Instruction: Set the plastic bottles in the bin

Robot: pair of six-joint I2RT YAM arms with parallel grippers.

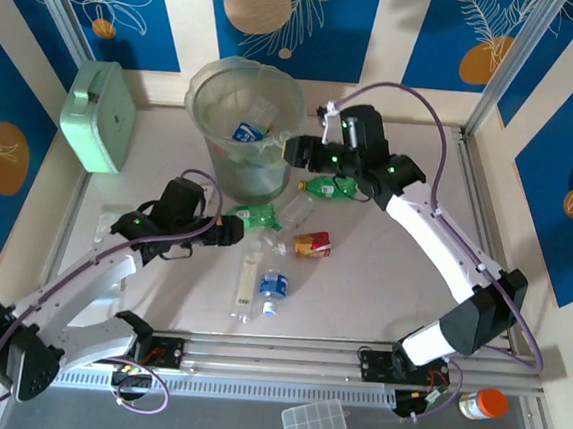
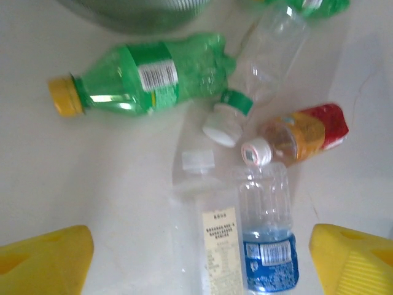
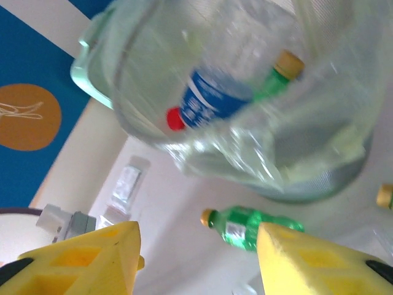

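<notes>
Now, top view. The bin (image 1: 242, 120) stands upright at the far side of the table (image 1: 381, 283), left of centre. A blue-labelled bottle (image 1: 246, 129) lies inside it. The right gripper (image 1: 290, 151) is at the bin's right rim, up off the table; its jaw gap is too small to read from here. The left gripper (image 1: 235, 230) is low on the near side of the bin, just beside a green bottle (image 1: 260, 215). A second green bottle (image 1: 331, 188) lies right of the bin. Nearer lie a clear bottle (image 1: 295, 213), a red-labelled bottle (image 1: 312, 244), a blue-banded bottle (image 1: 273, 292) and a tall clear bottle (image 1: 248, 281). A mint-green box (image 1: 96, 118) is at far left.

Left wrist view. The left fingers (image 2: 46, 264) stand wide apart with nothing clamped. Between them on the table, the blue-banded bottle and the tall clear bottle lie side by side. Beyond these, the green bottle has its yellow cap pointing left. The clear bottle's green-and-white cap is just beside the red-labelled bottle.

Right wrist view. The right fingers (image 3: 86, 258) are apart with nothing between them. Beyond them is the bin, holding the blue-labelled bottle, red-capped, and a yellow-capped green one (image 3: 276, 77). A green bottle lies on the table beside the bin's base; I cannot tell which of the two it is.
</notes>
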